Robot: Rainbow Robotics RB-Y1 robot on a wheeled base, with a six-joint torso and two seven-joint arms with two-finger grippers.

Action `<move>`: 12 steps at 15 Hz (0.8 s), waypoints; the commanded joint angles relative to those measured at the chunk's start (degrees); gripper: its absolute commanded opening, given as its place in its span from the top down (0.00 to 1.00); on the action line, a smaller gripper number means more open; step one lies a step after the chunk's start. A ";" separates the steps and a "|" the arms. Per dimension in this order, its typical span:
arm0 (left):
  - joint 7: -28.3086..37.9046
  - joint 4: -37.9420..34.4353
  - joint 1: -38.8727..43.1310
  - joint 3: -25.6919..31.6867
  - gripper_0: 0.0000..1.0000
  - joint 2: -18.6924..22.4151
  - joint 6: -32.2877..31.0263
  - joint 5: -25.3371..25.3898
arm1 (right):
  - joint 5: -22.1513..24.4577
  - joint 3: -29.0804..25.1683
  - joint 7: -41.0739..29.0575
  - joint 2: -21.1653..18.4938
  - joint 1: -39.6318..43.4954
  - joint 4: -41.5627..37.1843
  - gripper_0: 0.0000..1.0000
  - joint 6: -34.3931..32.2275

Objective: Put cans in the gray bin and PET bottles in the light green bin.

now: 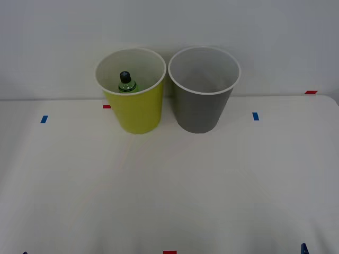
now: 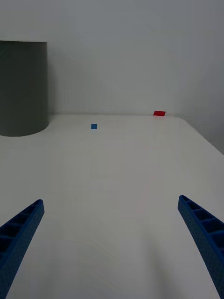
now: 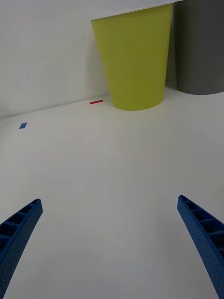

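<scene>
— While both arms sit drawn back at the near edge of the tabletop [image 1: 169,201], how do they stand?

— Low and level, each facing across the white surface toward the far edge. The left gripper [image 3: 109,247] has its two blue ribbed fingers [image 3: 18,231] spread wide, with bare tabletop between them. The right gripper [image 2: 109,247] is the same: fingers [image 2: 200,233] wide apart, pinching nothing. In the front view a blue tip shows at the near right corner.

— And the bins?

— Side by side near the far edge, about at its middle, both upright. The green bin [image 1: 135,108] is on the left and the gray bin [image 1: 201,108] on the right; their rims are just beside each other, and I cannot tell if they touch.

— Where is the bottle?

— The bottle [image 1: 126,83] is inside the green bin, upright, its black cap and green shoulder showing against the white inner wall. The gray bin's inside looks plain gray as far down as I can see.

— What does each wrist face?

— The left one faces the green bin's outer wall, with the gray bin just behind it to one side. The right one sees the gray bin's wall off to the side, well apart from its fingers.

— Anything else on the tabletop?

— Small tape marks: blue marks [image 1: 256,116] toward the left and right edges, red marks [image 1: 311,92] along the far edge, and one red at the middle of the near edge.
</scene>
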 commanded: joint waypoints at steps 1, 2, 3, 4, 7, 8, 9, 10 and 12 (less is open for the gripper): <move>0.00 0.00 0.00 0.00 0.00 0.00 0.00 0.00 | 0.00 0.00 0.00 0.00 0.00 0.00 0.00 0.00; 0.00 0.00 0.00 0.00 0.00 0.00 0.00 0.00 | 0.00 0.00 0.00 0.00 0.00 0.00 0.00 0.00; 0.00 0.00 0.00 0.00 0.00 0.00 0.00 0.00 | 0.00 0.00 0.00 0.00 0.00 0.00 0.00 0.00; 0.00 0.00 0.00 0.00 0.00 0.00 0.00 0.00 | 0.00 0.00 0.00 0.00 0.00 0.00 0.00 0.00; 0.00 0.00 0.00 0.00 0.00 0.00 0.00 0.00 | 0.00 0.00 0.00 0.00 0.00 0.00 0.00 0.00; 0.00 0.00 0.00 0.00 0.00 0.00 0.00 0.00 | 0.00 0.00 0.00 0.00 0.00 0.00 0.00 0.00; 0.00 0.00 0.00 0.00 0.00 0.00 0.00 0.00 | 0.00 0.00 0.00 0.00 0.00 0.00 0.00 0.00; 0.00 0.00 0.00 0.00 0.00 0.00 0.00 0.00 | 0.00 0.00 0.00 0.00 0.00 0.00 0.00 0.00; 0.00 0.00 0.00 0.00 0.00 0.00 0.00 0.00 | 0.00 0.00 0.00 0.00 0.00 0.00 0.00 0.00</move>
